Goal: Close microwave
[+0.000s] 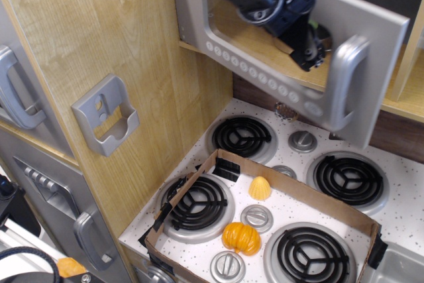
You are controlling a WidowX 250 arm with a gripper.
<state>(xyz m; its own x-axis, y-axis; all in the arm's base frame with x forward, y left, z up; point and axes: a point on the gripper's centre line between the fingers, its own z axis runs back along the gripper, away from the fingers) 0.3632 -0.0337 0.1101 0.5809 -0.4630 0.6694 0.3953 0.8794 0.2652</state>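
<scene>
The grey toy microwave door (pixel 374 28) hangs above the stove, swung most of the way toward the cabinet but still ajar at its right side. It has a window, a row of round number buttons (pixel 252 71) and a vertical silver handle (pixel 346 84). My black arm comes in from the top. My gripper (pixel 310 54) rests against the door's front, just left of the handle. The arm's own body hides how the jaws stand. The inside of the microwave is mostly hidden behind the door.
Below is a white stove top with black burners (pixel 242 136) and silver knobs. A cardboard tray (pixel 318 200) lies on it, holding an orange pumpkin toy (pixel 242 238) and a yellow piece (pixel 260 188). A grey wall holder (pixel 106 116) and plain grey doors (pixel 13 91) are on the left.
</scene>
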